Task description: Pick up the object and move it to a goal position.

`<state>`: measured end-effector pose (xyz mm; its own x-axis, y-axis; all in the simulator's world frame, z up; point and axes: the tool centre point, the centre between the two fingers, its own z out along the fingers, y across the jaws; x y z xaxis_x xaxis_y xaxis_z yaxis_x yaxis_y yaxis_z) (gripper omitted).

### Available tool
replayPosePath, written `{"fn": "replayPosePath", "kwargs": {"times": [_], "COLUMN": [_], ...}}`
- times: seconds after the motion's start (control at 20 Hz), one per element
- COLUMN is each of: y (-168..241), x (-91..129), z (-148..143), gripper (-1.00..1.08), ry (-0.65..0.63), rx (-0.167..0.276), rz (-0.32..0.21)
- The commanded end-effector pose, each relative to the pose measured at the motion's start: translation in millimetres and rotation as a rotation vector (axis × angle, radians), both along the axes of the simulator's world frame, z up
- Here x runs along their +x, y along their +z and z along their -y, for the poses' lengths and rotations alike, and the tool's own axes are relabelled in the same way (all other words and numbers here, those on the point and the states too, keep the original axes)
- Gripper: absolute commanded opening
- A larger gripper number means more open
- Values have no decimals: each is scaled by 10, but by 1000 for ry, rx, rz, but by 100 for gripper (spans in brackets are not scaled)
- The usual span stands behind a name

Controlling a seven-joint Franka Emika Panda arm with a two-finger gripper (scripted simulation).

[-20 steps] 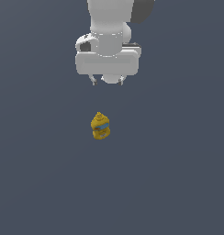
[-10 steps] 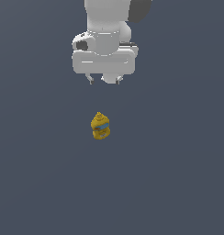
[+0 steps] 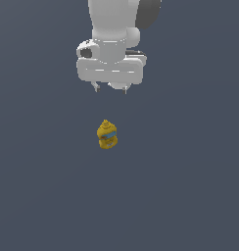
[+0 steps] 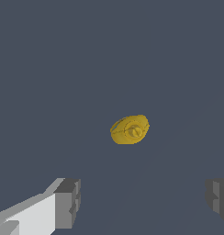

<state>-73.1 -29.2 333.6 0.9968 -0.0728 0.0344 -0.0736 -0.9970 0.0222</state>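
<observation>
A plain, flat, dark slate-grey surface point(image 3: 190, 196) fills both views under even, soft light.

the arm above the claw point(image 3: 110, 88) ran off the exterior view's upper edge. in the wrist view one finger point(image 4: 218, 197) was cut by the frame's side, the other by its corner. the object point(image 4: 129, 129) showed only its top there; its band was hidden.

Bare surface point(image 3: 190, 186) surrounds the bottle point(image 3: 107, 135) on every side. The tool point(image 3: 110, 89) hangs above the bottle, fingers spread, with nothing between.
</observation>
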Motion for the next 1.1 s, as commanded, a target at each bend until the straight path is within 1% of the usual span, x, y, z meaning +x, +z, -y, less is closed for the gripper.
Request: {"fn": "replayPosePath", "kwargs": {"times": [0.0, 0.2, 1.05], "y": [-46, -140, -613], "x": [15, 45, 165], "z": [11, 34, 155], "gripper": [100, 100, 100], "ry": [-46, -140, -609], "rx": [3, 9, 32], "rz": [0, -1, -8]}}
